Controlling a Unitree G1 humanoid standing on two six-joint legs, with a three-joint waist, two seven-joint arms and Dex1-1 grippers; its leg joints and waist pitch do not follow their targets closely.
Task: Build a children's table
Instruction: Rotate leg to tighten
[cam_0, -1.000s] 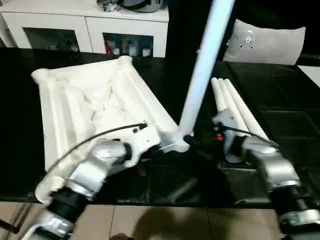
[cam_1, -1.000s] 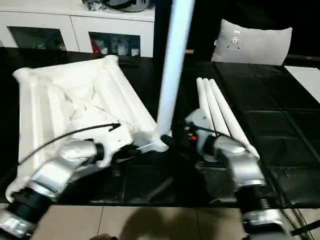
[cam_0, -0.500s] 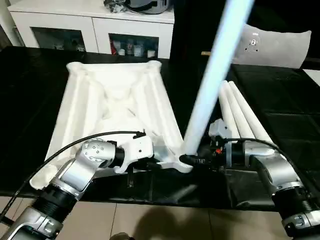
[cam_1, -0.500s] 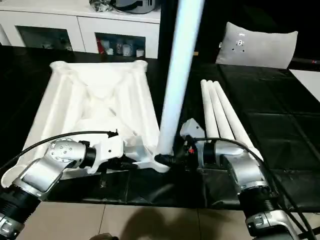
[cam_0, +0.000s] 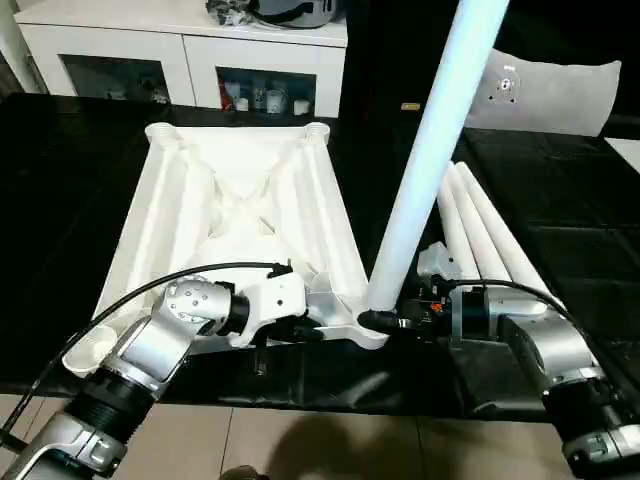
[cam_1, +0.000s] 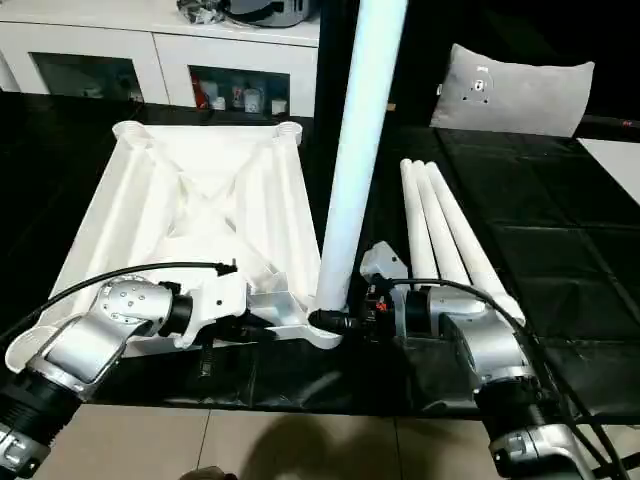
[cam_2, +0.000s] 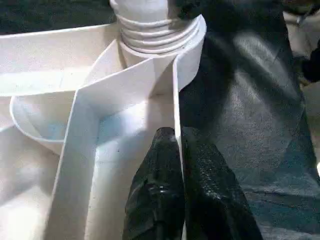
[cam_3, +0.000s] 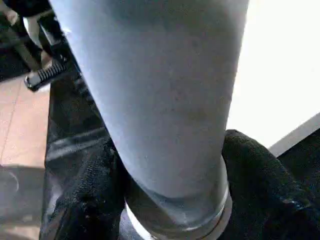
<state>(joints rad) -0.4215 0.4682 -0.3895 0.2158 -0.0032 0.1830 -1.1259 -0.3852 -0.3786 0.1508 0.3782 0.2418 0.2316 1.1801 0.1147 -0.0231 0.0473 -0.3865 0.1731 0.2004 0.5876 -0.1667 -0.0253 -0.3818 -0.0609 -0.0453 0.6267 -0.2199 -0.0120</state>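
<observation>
One table top (cam_0: 240, 225) upside down on the black bench (cam_0: 60, 200), four legs.
One leg (cam_0: 425, 160) stands in its near corner socket, three legs (cam_0: 490, 235) lie beside; the top now lies straighter. Left gripper (cam_2: 178, 150) jaws clenched on the rim, right gripper (cam_3: 170, 165) jaws grasping the standing leg.

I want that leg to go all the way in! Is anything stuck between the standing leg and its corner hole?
Nothing visible blocks it. The standing leg already sits with its threaded end in the corner socket of the tabletop.
</observation>
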